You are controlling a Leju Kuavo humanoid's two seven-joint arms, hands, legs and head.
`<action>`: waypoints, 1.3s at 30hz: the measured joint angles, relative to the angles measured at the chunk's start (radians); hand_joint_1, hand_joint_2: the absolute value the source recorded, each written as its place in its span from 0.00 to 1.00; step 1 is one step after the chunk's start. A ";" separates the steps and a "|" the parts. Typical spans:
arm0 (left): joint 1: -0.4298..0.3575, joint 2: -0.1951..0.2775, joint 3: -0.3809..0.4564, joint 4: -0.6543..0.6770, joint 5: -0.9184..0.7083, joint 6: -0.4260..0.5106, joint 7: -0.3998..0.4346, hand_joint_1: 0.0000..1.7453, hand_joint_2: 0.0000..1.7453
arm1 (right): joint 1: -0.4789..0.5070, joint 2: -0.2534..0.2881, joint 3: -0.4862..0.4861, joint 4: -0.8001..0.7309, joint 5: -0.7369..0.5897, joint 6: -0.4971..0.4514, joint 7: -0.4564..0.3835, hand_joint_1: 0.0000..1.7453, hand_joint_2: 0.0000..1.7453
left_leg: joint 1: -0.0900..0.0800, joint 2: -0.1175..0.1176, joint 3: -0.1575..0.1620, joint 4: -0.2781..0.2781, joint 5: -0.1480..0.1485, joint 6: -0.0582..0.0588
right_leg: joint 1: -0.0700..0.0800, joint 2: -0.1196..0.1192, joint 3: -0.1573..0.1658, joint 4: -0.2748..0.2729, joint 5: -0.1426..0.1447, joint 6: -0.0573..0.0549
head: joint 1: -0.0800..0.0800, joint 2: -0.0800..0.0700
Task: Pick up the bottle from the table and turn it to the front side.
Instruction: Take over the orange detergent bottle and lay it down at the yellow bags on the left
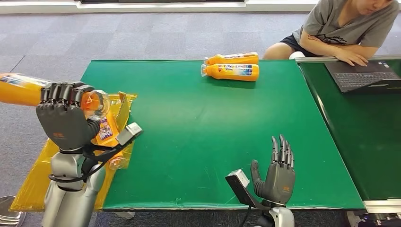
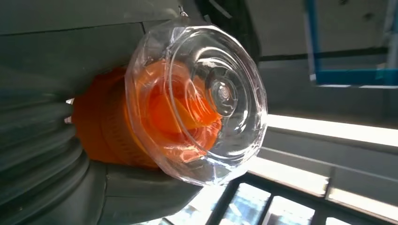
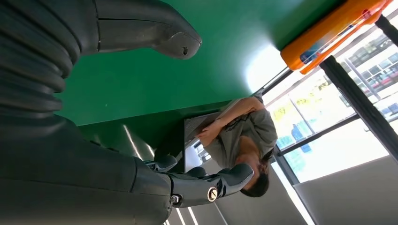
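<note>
My left hand (image 1: pixel 64 118) grips an orange bottle (image 1: pixel 21 89) held sideways above the table's left edge. Its clear cap (image 1: pixel 97 103) points right; in the left wrist view the cap (image 2: pixel 202 98) faces the camera with the hand's grey cover (image 2: pixel 37 140) behind it. Two more orange bottles (image 1: pixel 234 72) lie side by side at the far edge of the green table (image 1: pixel 203 132). My right hand (image 1: pixel 276 175) stands upright near the front edge, fingers apart and empty. In the right wrist view its thumb (image 3: pixel 155 35) hovers over the green top and a bottle (image 3: pixel 328 35) lies far off.
A yellow plastic sheet with a bottle on it lies at the left of the table, under my left arm. A person (image 1: pixel 345 28) sits at the far right, a hand resting at the edge of a laptop (image 1: pixel 361 75) on a second green table (image 1: pixel 373 132).
</note>
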 joint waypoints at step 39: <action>0.142 0.361 -0.557 0.104 -0.001 -0.650 0.492 1.00 1.00 | 0.040 0.000 -0.047 0.005 -0.002 0.049 -0.039 0.00 1.00 | 0.000 0.003 -0.002 -0.001 0.000 0.000 | 0.000 0.001 -0.001 0.000 0.001 -0.001 | 0.000 0.000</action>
